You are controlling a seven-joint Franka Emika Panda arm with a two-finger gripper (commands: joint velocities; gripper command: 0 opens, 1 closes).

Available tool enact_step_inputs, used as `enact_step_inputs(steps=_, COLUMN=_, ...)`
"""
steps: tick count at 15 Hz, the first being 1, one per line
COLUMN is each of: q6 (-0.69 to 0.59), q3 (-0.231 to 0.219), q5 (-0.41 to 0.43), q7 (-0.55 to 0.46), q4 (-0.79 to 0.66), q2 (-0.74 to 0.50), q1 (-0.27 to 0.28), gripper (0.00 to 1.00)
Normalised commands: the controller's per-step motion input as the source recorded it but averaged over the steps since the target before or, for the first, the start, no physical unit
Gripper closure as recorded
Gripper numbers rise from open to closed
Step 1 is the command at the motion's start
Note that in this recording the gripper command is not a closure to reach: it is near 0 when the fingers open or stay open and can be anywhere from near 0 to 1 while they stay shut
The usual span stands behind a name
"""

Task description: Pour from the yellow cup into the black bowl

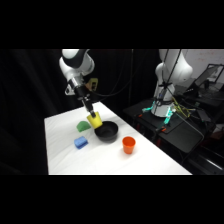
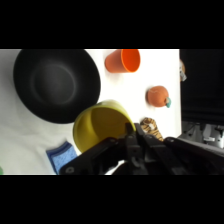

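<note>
The small bright yellow plastic cup [image 1: 94,120] is plain and smooth, a bit narrower at one end. In the wrist view the yellow cup [image 2: 101,125] is tipped on its side, so you can see into its open mouth. The inside looks yellow all the way down, and nothing can be made out in it.

The black two-finger tool [image 1: 90,112] comes down from above on the white arm and has the cup pinched tight between its fingers. In the wrist view the tool [image 2: 131,134] sits at the cup's rim, with the black linkage just below it.

The cup is up in the air, off the white counter [image 1: 65,150]. It hangs at the left edge of the round, shallow, matte black bowl [image 1: 106,131]. In the wrist view the black bowl [image 2: 56,84] is just past the cup's mouth and looks dark inside.

A green block [image 1: 82,126] lies just left of the cup, and a blue sponge [image 1: 81,143] lies nearer to us. A small orange plastic cup [image 1: 128,145] stands to the right of the bowl, a little apart. In the wrist view a small orange round toy [image 2: 158,95] and a striped toy [image 2: 150,127] also lie on the counter.
</note>
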Motion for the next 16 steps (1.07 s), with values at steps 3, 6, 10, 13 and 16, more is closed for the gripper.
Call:
enact_step_inputs(steps=3, q6=0.61, q3=0.021, q5=-0.456, q7=0.45, q4=-0.44, q2=-0.54, q1=0.289, gripper=0.20)
enact_step_inputs(steps=6, q6=0.57, q3=0.065, q5=-0.530, q7=0.53, q4=-0.35, q2=-0.35, q1=0.304, gripper=0.20)
enact_step_inputs(steps=10, q6=0.38, q3=0.093, q5=-0.403, q7=0.44, q4=-0.15, q2=-0.10, q1=0.215, gripper=0.20)
enact_step_inputs(steps=13, q6=0.37, q3=0.087, q5=-0.179, q7=0.17, q4=0.02, q2=0.10, q1=0.087, gripper=0.20)
enact_step_inputs(steps=16, q6=0.42, q3=0.046, q5=-0.114, q7=0.04, q4=0.07, q2=0.23, q1=0.003, gripper=0.20)
